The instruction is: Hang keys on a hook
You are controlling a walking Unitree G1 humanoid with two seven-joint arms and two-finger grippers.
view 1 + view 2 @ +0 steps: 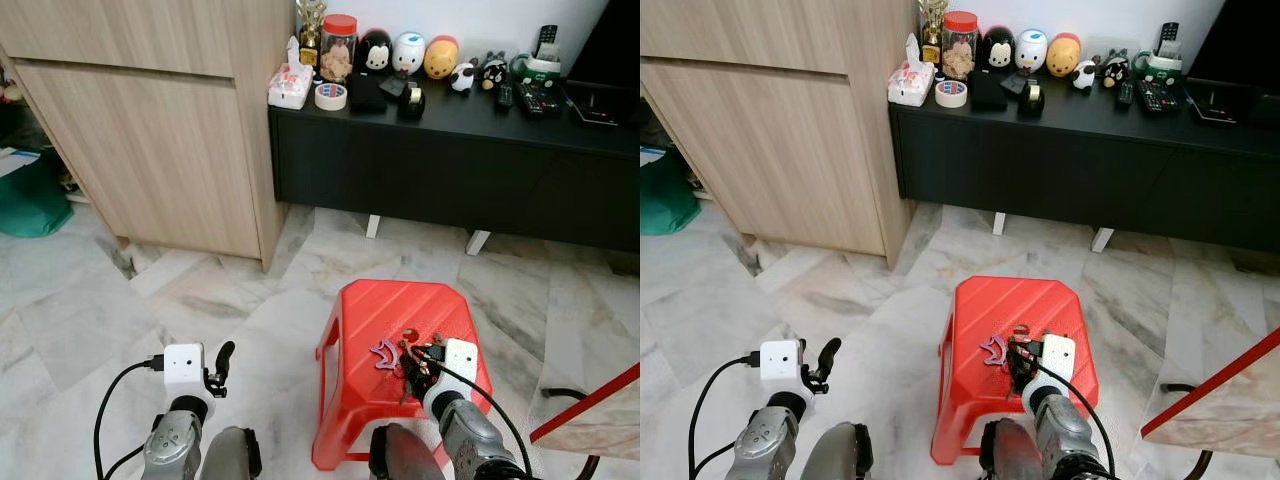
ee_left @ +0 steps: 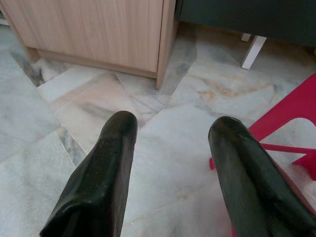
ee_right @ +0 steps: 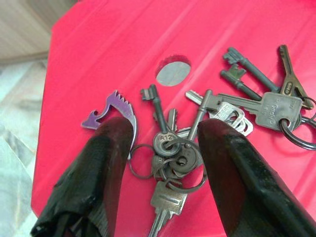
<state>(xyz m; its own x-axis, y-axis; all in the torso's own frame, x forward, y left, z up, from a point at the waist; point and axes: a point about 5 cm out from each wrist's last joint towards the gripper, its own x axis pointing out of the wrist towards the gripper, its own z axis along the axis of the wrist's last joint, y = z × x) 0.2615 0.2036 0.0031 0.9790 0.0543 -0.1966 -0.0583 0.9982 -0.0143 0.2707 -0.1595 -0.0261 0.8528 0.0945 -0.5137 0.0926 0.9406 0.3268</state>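
Up close, keys (image 3: 177, 153) between spread jaws.

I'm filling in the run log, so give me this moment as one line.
phase: pre-grasp | right gripper: open, straddling keys on red stool | left gripper: open, idle above floor | keys: not lifted

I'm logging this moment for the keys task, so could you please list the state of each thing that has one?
Keys: lying in a bunch on the stool, not gripped.
Red stool: upright on the floor.
Right gripper: open, fingers either side of the keys.
Left gripper: open, empty, over the floor.
Jar: red lid on.
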